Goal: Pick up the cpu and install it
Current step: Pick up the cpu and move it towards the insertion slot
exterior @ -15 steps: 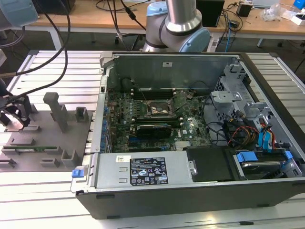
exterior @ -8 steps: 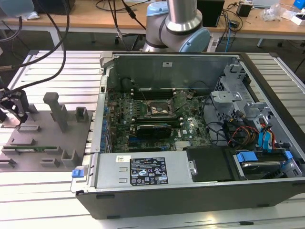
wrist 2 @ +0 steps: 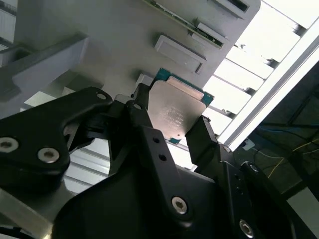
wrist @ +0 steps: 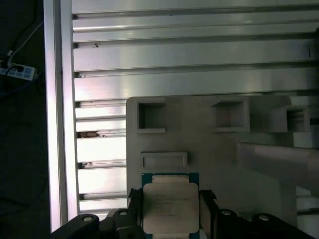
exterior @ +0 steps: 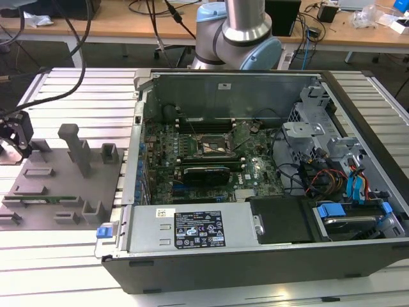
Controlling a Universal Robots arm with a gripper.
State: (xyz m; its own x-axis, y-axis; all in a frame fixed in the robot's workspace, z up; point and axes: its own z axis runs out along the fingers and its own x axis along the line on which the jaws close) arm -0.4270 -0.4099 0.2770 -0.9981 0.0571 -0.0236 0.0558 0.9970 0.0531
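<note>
Slatted aluminium table [wrist: 199, 50], grey moulded fixture plate [wrist: 209, 144]: black two-finger gripper [wrist: 171, 211] clenched on square silvery-lidded cpu [wrist: 169, 201], lid facing wrist cameras, sides equal.

The tool [wrist: 171, 213] grips the cpu [wrist: 170, 201] by two opposite edges — silvery top showing — with the grey fixture plate [wrist: 199, 137] and slatted desk [wrist: 174, 79] behind.

Your arm [exterior: 238, 31] shows as a pale blue and silver joint at the back of the exterior view, and your gripper [exterior: 16, 133] sits far out at that view's left edge, pointing downward. In both wrist views its two black fingers [wrist 2: 149, 134] stand on either side of the cpu [wrist 2: 175, 110] and press against opposite edges. The jaws are clamped on the chip, its metal top facing the cameras.
</note>
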